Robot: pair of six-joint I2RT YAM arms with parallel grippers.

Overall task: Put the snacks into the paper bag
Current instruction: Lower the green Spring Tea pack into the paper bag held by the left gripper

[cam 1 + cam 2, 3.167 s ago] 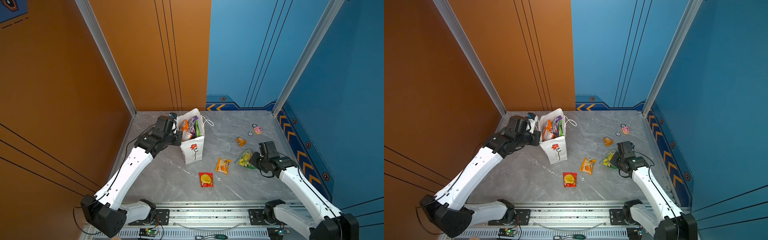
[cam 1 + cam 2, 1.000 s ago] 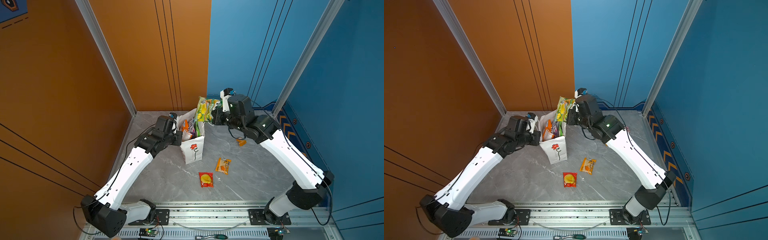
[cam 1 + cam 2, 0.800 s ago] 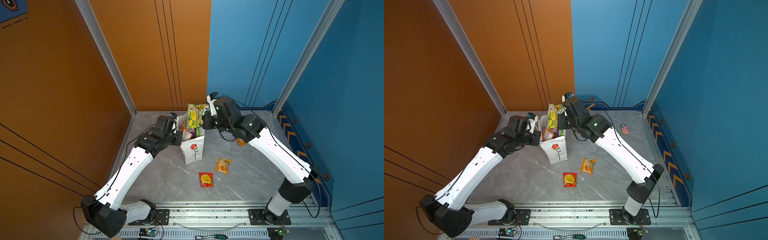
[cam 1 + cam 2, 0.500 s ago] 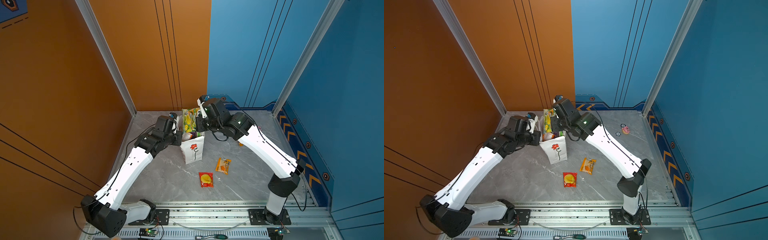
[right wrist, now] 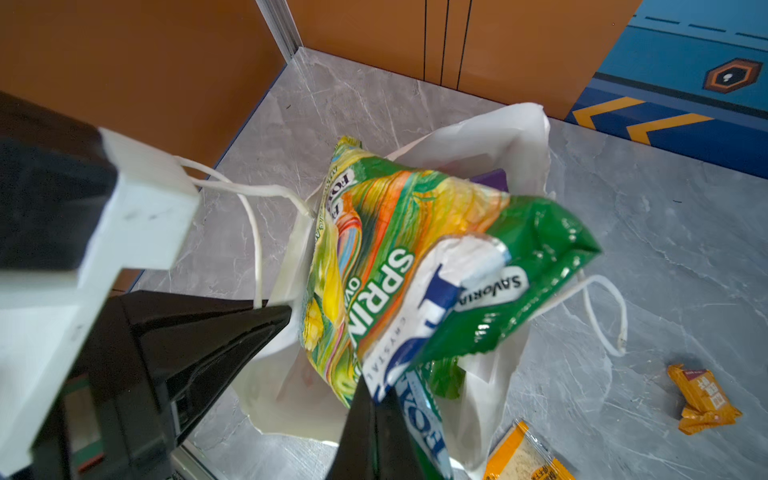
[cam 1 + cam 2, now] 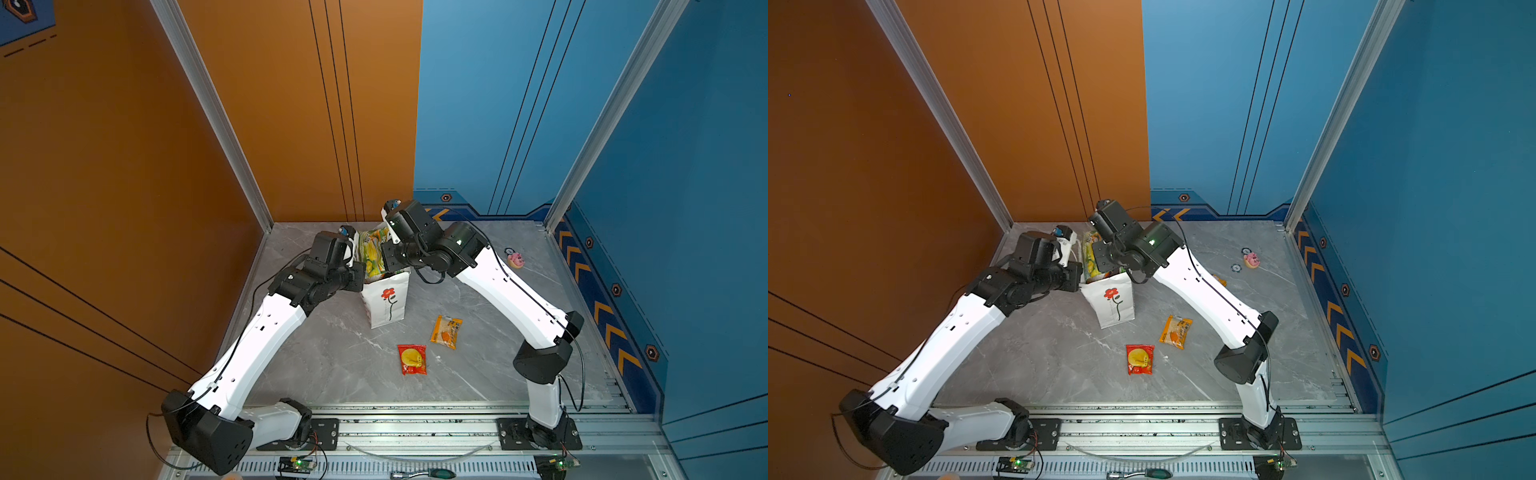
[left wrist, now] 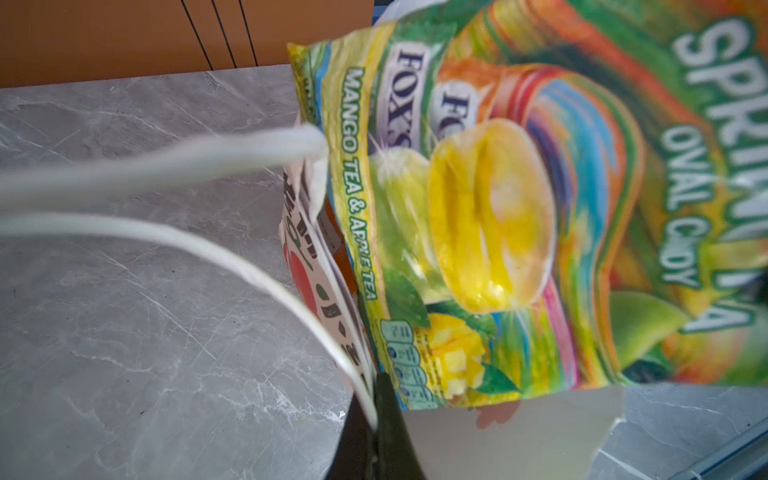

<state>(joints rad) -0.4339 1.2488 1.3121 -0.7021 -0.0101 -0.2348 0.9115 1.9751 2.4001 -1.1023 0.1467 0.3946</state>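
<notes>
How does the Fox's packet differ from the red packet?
The Fox's packet is green and yellow; the red packet is red with a yellow circle. The Fox's packet stands upright in the mouth of the bag, pinched by the right gripper; the red packet lies flat on the table, untouched. The Fox's packet looks larger than the red packet. Both are crinkly plastic snack packets.

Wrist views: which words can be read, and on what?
"FOX'S": green-yellow candy packet.
"MANGO TEA & APPLE TEA": same packet, along its edge.
"OVAL CANDY": same packet.
"SAVORIA": its folded green part, right wrist view.
"CRYSTAL": white patch beside that.
Orange packets: print too blurred to read.
</notes>
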